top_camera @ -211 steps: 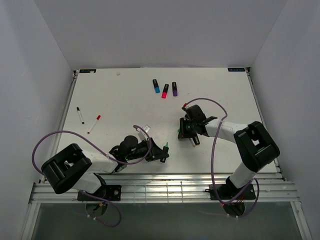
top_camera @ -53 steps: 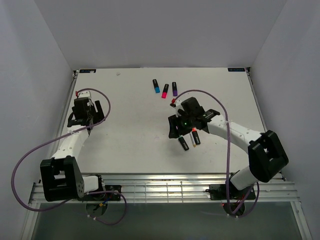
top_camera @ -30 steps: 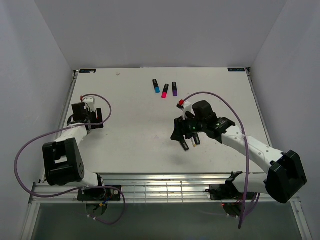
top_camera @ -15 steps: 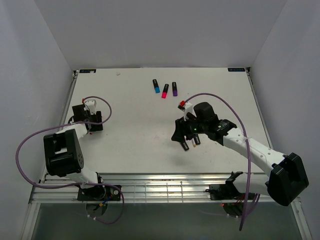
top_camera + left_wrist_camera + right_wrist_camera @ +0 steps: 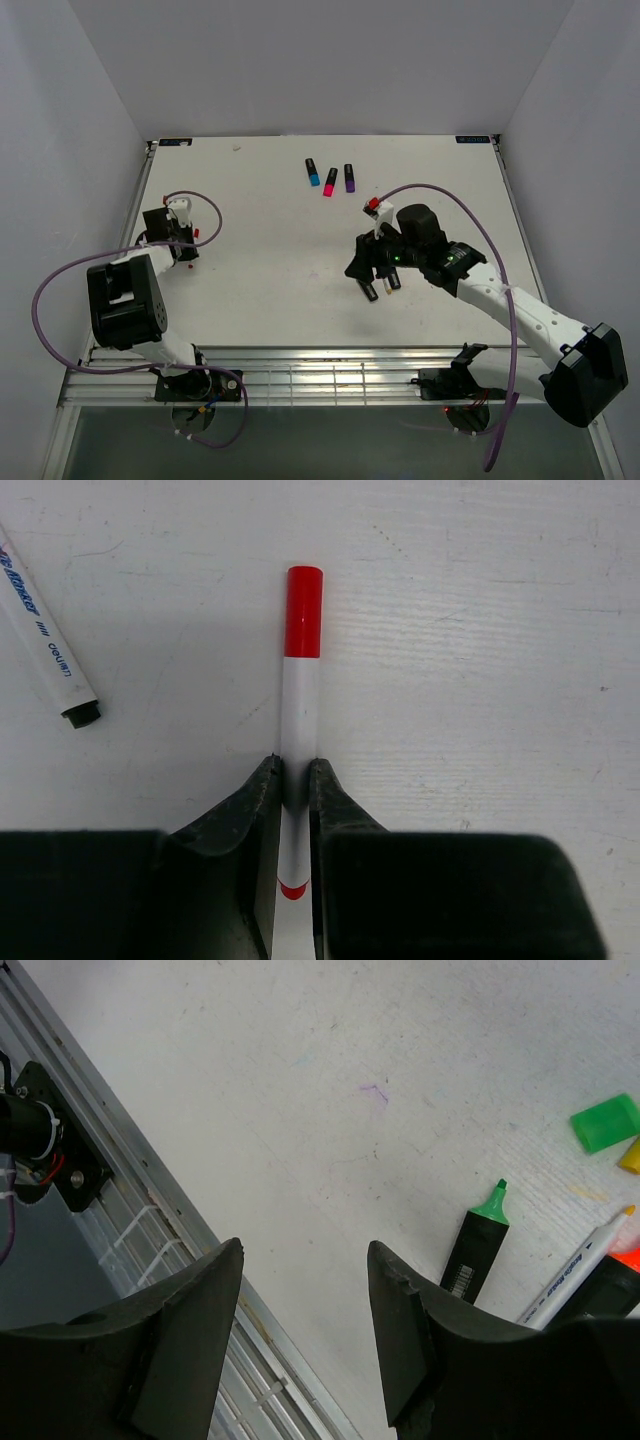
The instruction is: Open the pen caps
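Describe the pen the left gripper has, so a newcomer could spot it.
Near the left edge of the table, the left gripper pinches a thin white pen lying flat. Its red cap sets it apart from the black-ended white pen beside it.

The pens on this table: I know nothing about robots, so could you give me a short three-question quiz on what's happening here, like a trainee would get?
1. True or false: the red cap sits on the white pen.
2. What does the left gripper hold? A) the white pen B) a purple marker C) nothing
3. Fill in: the green marker near the open right gripper has its cap ____ (on or off).
Key: 1 true; 2 A; 3 off.
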Action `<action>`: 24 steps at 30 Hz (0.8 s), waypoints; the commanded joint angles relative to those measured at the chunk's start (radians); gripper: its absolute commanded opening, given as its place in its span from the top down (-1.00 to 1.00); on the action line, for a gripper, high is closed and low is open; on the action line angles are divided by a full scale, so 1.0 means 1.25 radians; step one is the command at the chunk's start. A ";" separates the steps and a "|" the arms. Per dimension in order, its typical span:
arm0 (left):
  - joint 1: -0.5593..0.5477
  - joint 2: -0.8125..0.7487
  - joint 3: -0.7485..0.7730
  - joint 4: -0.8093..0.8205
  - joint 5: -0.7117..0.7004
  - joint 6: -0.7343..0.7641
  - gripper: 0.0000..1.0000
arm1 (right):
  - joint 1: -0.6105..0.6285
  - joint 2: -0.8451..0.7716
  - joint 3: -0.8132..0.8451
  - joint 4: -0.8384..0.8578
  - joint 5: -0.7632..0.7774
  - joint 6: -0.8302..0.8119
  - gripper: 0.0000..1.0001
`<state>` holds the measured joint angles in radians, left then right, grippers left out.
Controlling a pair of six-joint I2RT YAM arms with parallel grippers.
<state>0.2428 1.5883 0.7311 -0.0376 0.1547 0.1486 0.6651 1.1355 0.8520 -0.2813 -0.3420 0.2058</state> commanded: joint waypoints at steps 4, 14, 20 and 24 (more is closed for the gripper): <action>-0.010 -0.035 0.023 -0.105 0.142 -0.033 1.00 | -0.002 -0.010 0.008 -0.018 0.032 0.024 -0.18; -0.177 -0.393 -0.060 -0.096 0.434 -0.252 1.00 | -0.004 0.030 0.025 0.007 -0.021 0.125 -0.82; -0.328 -0.549 -0.205 0.120 0.502 -0.507 1.00 | -0.004 0.017 -0.018 0.262 -0.131 0.269 -0.77; -0.436 -0.576 -0.266 0.218 0.479 -0.596 1.00 | 0.001 0.082 0.013 0.370 -0.188 0.346 -0.66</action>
<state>-0.2291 0.8890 0.4240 0.0727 0.7269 -0.4343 0.6617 1.1904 0.8429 -0.0338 -0.4808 0.5159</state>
